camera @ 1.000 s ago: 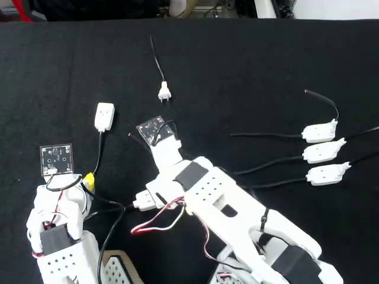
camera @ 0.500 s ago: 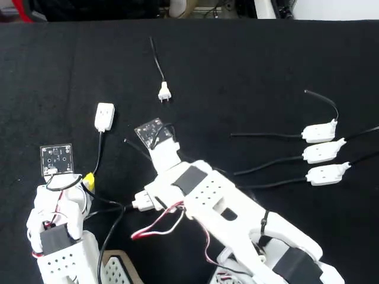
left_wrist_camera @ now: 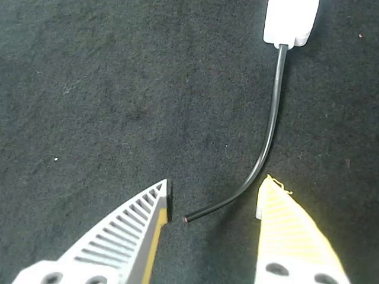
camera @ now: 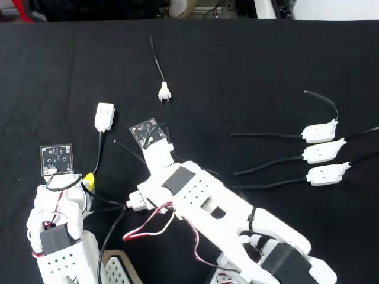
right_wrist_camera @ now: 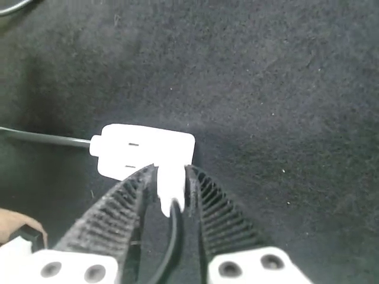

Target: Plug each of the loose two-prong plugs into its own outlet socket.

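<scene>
Two plugs matter on my screens. One white plug is pinched between the black fingers of the right gripper, the jaws clamped tight on its body. Its black lead runs back between them toward the wrist. Just ahead of it one of the two free sockets lies flat on the black table, its own cord leaving one short end. The plug's nose looks to be touching the socket's long side, though from this angle I can't rule out a small gap. The prongs are hidden.

From the high camera, the right arm stretches diagonally from the near edge toward the left-centre of the table, with its wrist just to the right of that socket. The loose plug lies farther back, apart from both the sockets and the arm. Its prongs point toward the arms and its thin lead trails off toward the far edge.

My left gripper hangs low over the table with its jaws spread wide, one finger white and the other yellow. A cord curves down from the other socket, and its cut end lies between the two fingertips, closer to the white one.

Over on the right side, three white connector bodies lie in a close column, each with black leads running off both ends.
</scene>
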`<state>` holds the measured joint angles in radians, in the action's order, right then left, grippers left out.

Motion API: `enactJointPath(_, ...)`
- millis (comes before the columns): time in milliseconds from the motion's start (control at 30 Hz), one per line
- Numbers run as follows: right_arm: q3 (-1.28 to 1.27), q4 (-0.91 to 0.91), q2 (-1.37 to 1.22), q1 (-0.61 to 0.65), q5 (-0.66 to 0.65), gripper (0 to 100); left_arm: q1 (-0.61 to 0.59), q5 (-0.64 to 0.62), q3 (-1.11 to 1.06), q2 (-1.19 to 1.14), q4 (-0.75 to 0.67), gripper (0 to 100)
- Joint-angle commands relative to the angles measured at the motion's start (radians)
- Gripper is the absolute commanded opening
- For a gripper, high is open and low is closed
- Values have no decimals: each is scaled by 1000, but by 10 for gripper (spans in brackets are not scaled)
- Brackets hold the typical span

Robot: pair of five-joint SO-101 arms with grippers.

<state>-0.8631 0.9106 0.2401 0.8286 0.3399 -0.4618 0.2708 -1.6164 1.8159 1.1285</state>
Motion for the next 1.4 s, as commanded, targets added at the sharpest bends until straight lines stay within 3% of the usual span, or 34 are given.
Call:
enactJointPath(0,-31,21,-139,3,11,13,-12,-2,5,5,-26,242)
enactJointPath(367,-28,29,-142,66,-31,13,-8,-2,5,5,-26,242)
enactJointPath(600,-19,34,-137,37,-38,13,-12,-2,5,5,-26,242)
enactJointPath(833,114,175,-133,-218,-170,13,-12,-2,5,5,-26,242)
enactJointPath(1233,211,181,-133,-783,-505,13,-12,-2,5,5,-26,242)
enactJointPath(1367,274,181,-139,-971,-709,13,-10,-2,5,5,-26,242)
